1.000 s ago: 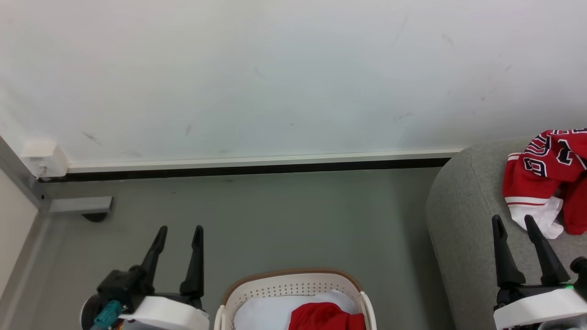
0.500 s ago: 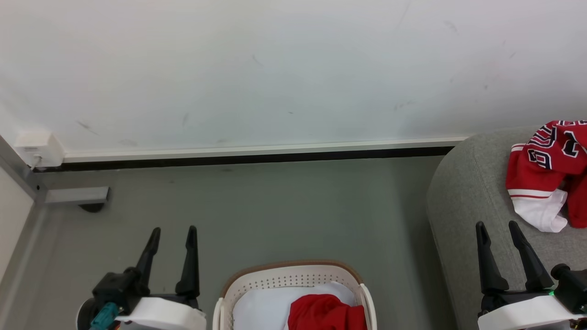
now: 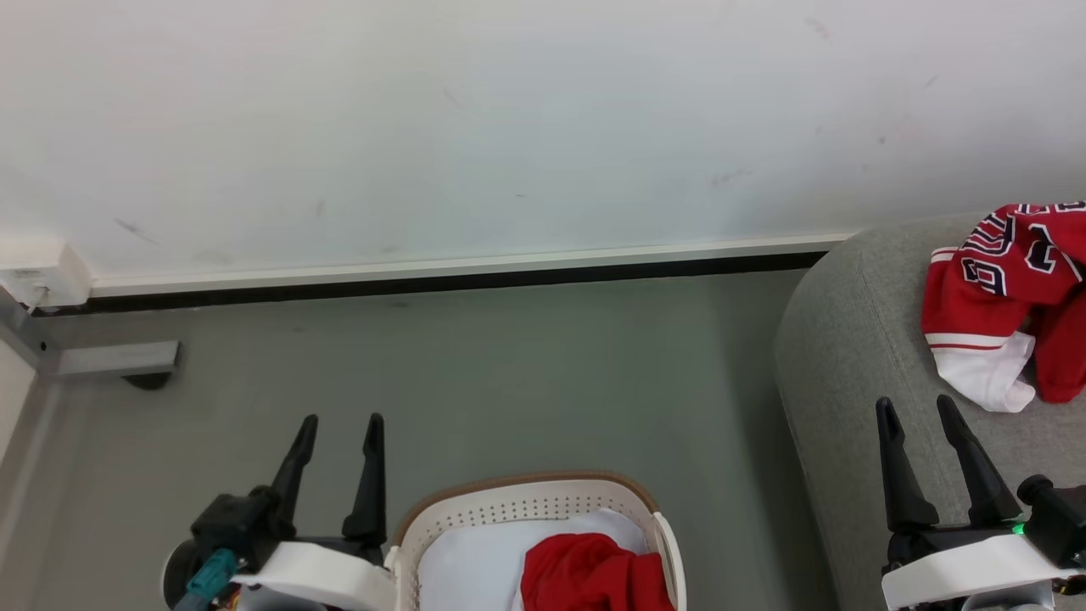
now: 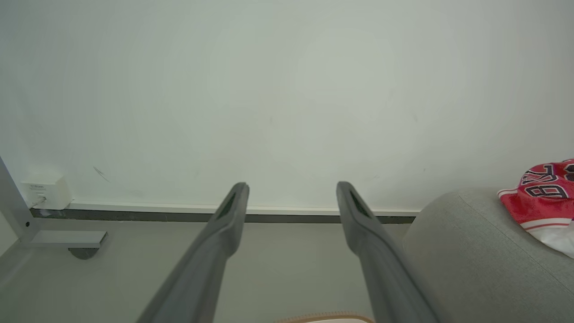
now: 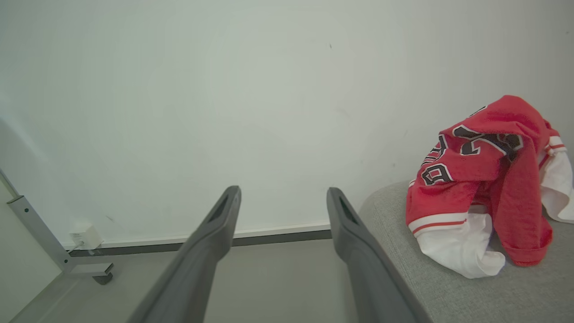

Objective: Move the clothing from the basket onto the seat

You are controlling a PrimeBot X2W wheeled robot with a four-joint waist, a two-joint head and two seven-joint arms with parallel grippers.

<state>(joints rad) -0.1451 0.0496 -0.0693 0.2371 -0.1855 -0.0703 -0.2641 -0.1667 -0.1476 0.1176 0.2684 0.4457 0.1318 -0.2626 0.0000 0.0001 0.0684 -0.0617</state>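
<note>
I'd call this about halfway. The red jersey with white trim and black-and-white lettering (image 3: 988,288) is already lying crumpled on the big light-grey fabric-upholstered seat (image 3: 848,365), up near its rounded corner.

The other piece, a plain red garment (image 3: 585,577), is bunched up inside the oval cream-white perforated plastic basket with the brown rim (image 3: 526,485). It sits on top of a flat pale white sheet (image 3: 462,573), which isn't part of the job. The basket sits on the grey floor (image 3: 509,373) between the two arms, near the seat.

Both arms are empty. The left fingers (image 3: 369,492) are spread apart with nothing between them, pointing toward the white wall (image 3: 509,127), just beside the basket. The right fingers (image 3: 899,475) are apart too and hold nothing. They hover over the front of the seat, near the jersey's white hem but not touching it.

What's left, I reckon: reach into the basket, grab the plain red garment without snagging the sheet, and drop it on the seat by the jersey. The basket is mostly cut off at the bottom edge, so I can't tell if anything else is in there.
</note>
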